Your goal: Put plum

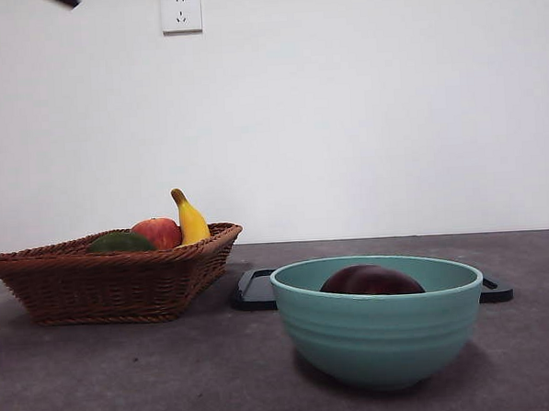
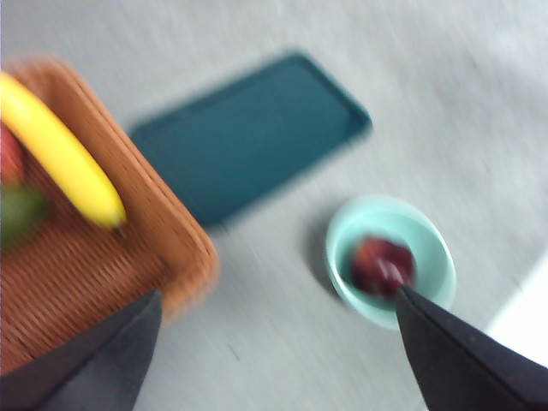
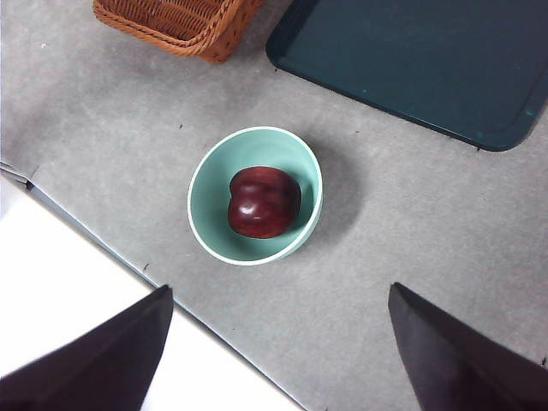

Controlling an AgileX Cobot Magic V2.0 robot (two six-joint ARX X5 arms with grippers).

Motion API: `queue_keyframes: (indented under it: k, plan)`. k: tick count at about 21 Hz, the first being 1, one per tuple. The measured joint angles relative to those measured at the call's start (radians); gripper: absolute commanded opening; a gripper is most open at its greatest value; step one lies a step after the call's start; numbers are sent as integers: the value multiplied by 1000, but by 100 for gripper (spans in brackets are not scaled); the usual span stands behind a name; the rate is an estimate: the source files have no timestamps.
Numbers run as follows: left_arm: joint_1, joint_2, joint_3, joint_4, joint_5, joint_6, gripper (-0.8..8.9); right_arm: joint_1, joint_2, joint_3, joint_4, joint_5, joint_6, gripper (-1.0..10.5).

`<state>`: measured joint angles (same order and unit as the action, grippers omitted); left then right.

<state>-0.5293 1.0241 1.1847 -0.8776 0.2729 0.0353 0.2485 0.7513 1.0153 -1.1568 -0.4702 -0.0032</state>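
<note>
The dark maroon plum (image 1: pixel 371 280) lies inside a teal bowl (image 1: pixel 383 338) near the table's front; it shows glossy from above as the plum (image 3: pixel 263 201) in the bowl (image 3: pixel 205 214), and blurred as the plum (image 2: pixel 382 265) in the left wrist view. My left gripper (image 2: pixel 278 342) hangs high up at the left, on the basket's side, open and holding nothing. High up and off to the side of the bowl, my right gripper (image 3: pixel 278 342) is open and empty too. In the front view only a black tip (image 1: pixel 66 0) shows at the top left corner.
A wicker basket (image 1: pixel 113 278) at the left holds a banana (image 1: pixel 191 221), a red apple (image 1: pixel 158 233) and a green fruit (image 1: pixel 120 242). A dark flat tray (image 1: pixel 257 290) lies behind the bowl. The table's front edge (image 3: pixel 94 248) runs close to the bowl.
</note>
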Motion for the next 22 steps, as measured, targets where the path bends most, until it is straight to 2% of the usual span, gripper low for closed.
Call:
queue_keyframes:
  k: [2, 5, 6, 8, 22]
  plan:
    - [2, -59, -101, -11, 84, 0, 437, 0, 0, 0, 2, 0, 0, 403]
    - [-6, -123, -213, -63, 267, -1, 436, 0, 0, 0, 2, 0, 0, 403]
    - [-12, -129, -232, -91, 281, 0, 436, 0, 0, 0, 2, 0, 0, 403]
    - [-15, -128, -244, -127, 282, 0, 436, 0, 0, 0, 2, 0, 0, 403]
    - [-14, -129, -244, -79, 282, 0, 436, 1, 35, 0, 0, -1, 0, 402]
